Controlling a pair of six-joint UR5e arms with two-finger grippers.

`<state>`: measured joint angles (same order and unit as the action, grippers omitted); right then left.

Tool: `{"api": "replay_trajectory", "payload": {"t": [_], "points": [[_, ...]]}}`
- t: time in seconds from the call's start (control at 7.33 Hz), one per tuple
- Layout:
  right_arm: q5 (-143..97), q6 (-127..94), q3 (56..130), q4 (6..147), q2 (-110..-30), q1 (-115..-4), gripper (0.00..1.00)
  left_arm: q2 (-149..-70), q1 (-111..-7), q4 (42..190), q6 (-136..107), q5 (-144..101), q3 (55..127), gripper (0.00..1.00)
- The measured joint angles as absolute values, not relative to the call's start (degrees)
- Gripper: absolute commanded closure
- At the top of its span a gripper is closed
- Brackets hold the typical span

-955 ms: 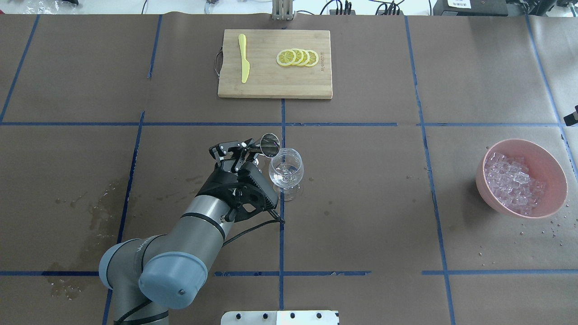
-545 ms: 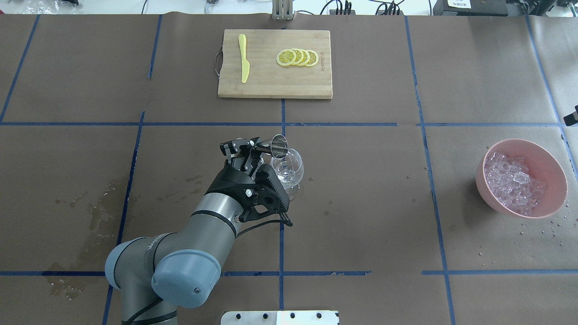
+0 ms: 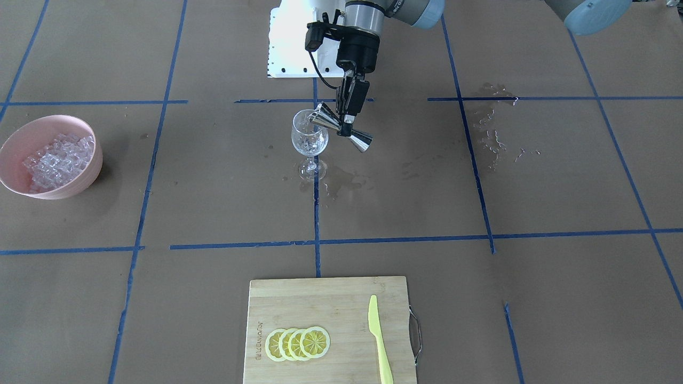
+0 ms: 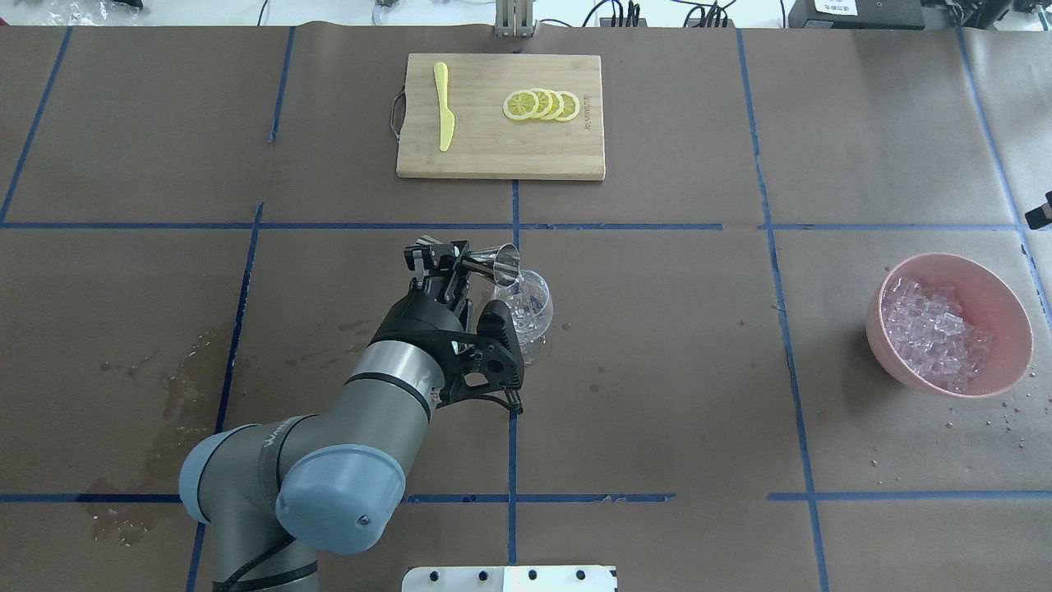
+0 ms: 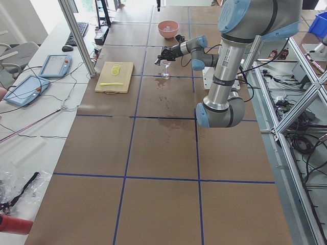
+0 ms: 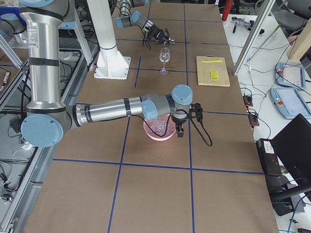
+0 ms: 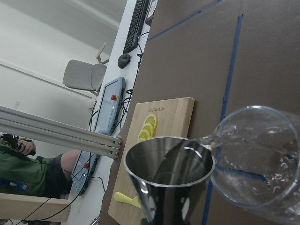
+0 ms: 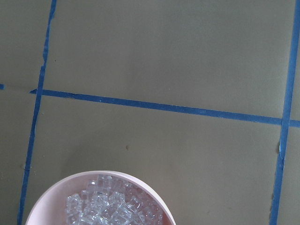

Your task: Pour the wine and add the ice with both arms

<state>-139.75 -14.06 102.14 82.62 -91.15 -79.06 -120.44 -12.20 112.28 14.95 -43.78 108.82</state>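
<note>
Holding the steel jigger (image 3: 356,138) by its narrow waist, your left hand (image 3: 346,122) is clamped firm, the cup tipped with its lip at the wine glass (image 3: 308,140) rim, mid-counter (image 3: 533,176). Judge that glass thin, top-heavy and fragile, so avoid nudging it. The ice (image 4: 933,333) sits in the pink bowl (image 4: 1003,300), likely light and slippery. Your right hand (image 6: 178,127) hangs above it, and its fingers are wide apart.
</note>
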Motion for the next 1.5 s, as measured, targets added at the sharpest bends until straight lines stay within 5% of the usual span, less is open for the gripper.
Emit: {"api": "replay_trajectory", "payload": {"t": [1.5], "points": [[-140.0, -14.1, 101.9, 82.6, -91.1, -79.0, 0.0, -125.6, -15.3, 94.8, 30.1, -52.5, 112.5, 1.0]]}}
